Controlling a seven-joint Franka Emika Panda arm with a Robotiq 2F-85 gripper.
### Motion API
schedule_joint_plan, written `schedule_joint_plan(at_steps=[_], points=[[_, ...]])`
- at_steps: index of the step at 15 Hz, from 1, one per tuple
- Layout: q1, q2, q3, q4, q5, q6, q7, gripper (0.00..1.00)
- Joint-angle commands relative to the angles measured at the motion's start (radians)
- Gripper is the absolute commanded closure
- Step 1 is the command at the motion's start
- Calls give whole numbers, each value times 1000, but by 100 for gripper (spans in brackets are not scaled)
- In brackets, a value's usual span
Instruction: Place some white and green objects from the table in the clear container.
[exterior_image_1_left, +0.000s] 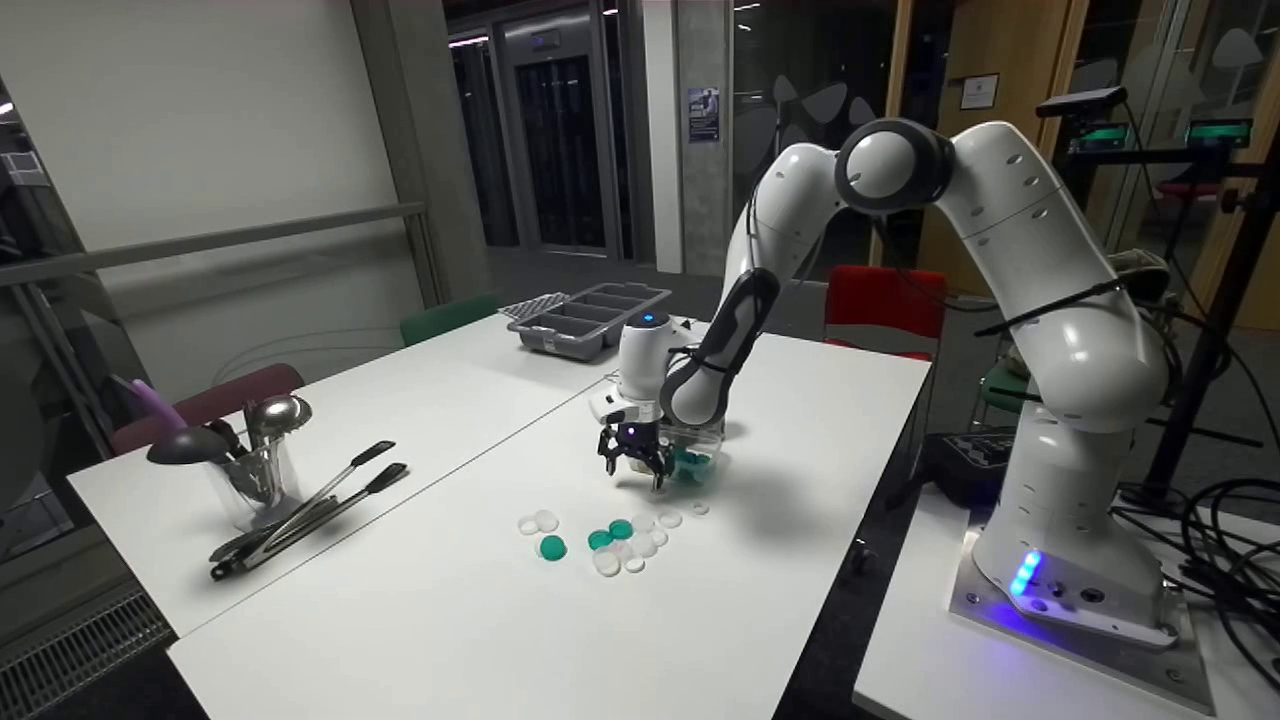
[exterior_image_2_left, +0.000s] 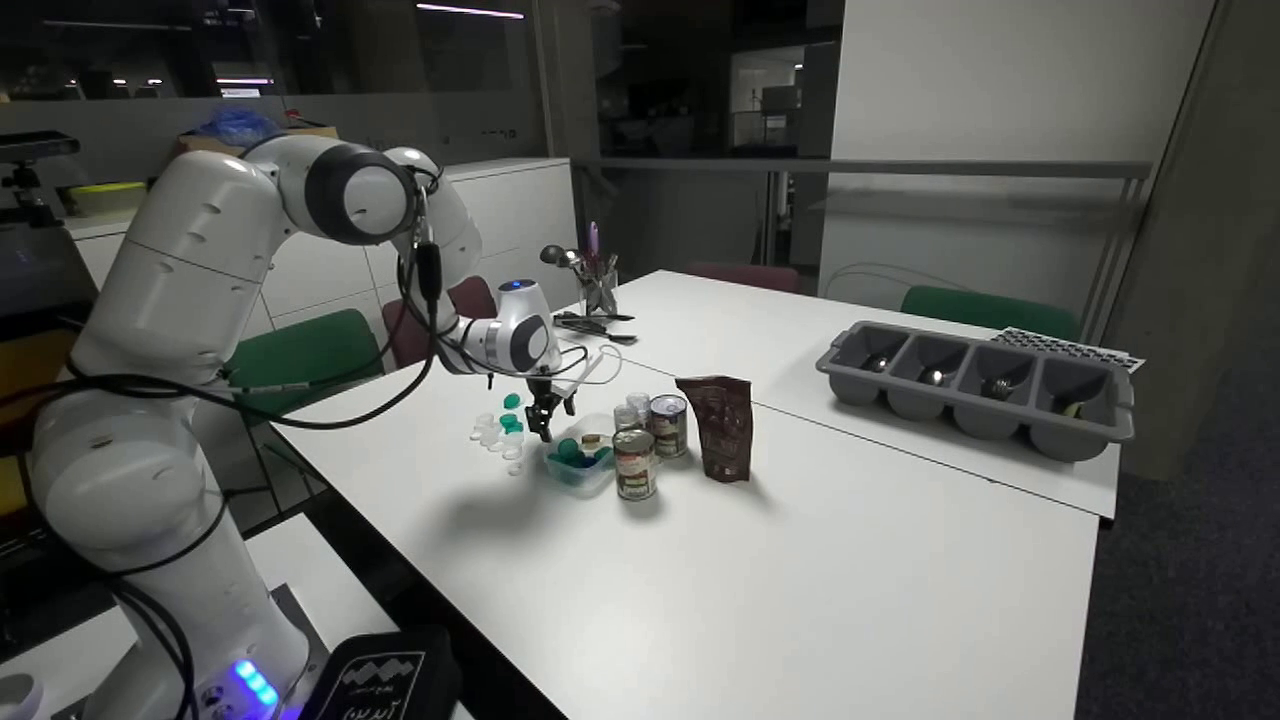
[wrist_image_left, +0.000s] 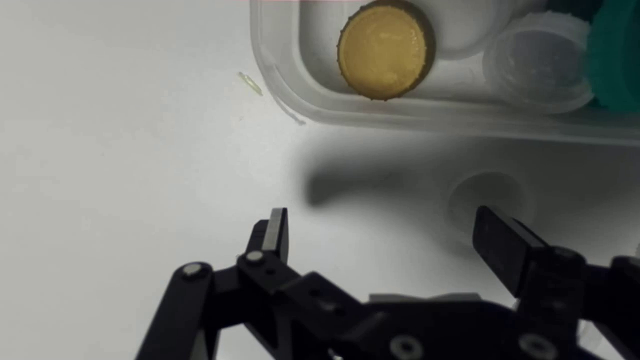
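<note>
In the wrist view my gripper (wrist_image_left: 381, 220) stands open over the table, its fingers wide apart with only bare surface between them. A faint white cap (wrist_image_left: 487, 192) lies beneath the right-hand finger, partly covered by it. The clear container (wrist_image_left: 440, 114) is just beyond the fingertips; inside are a gold-yellow cap (wrist_image_left: 382, 52), white caps (wrist_image_left: 540, 62) and green caps (wrist_image_left: 617, 60). Both exterior views show the gripper (exterior_image_1_left: 634, 478) low beside the container (exterior_image_2_left: 575, 480). Loose on the table lie green caps (exterior_image_1_left: 552, 547) and several white ones (exterior_image_1_left: 606, 562), apart from the gripper.
Close to the container stand two cans (exterior_image_2_left: 635, 468), small clear vessels (exterior_image_2_left: 630, 412) and a brown pouch (exterior_image_2_left: 722, 425). A grey compartment tray (exterior_image_2_left: 975, 385) sits farther off. A cup of utensils (exterior_image_1_left: 258, 490) and tongs (exterior_image_1_left: 310, 520) occupy another part of the table.
</note>
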Motion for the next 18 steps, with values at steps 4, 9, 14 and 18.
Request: schedule_joint_plan(at_steps=[4,9,14,18], points=[[-10,19,6,32,27,-23,-49,26],[-10,21,5,31,25,-16,-45,62],[-8,20,3,29,24,-12,-42,100],[0,12,-4,25,19,-14,-33,99]])
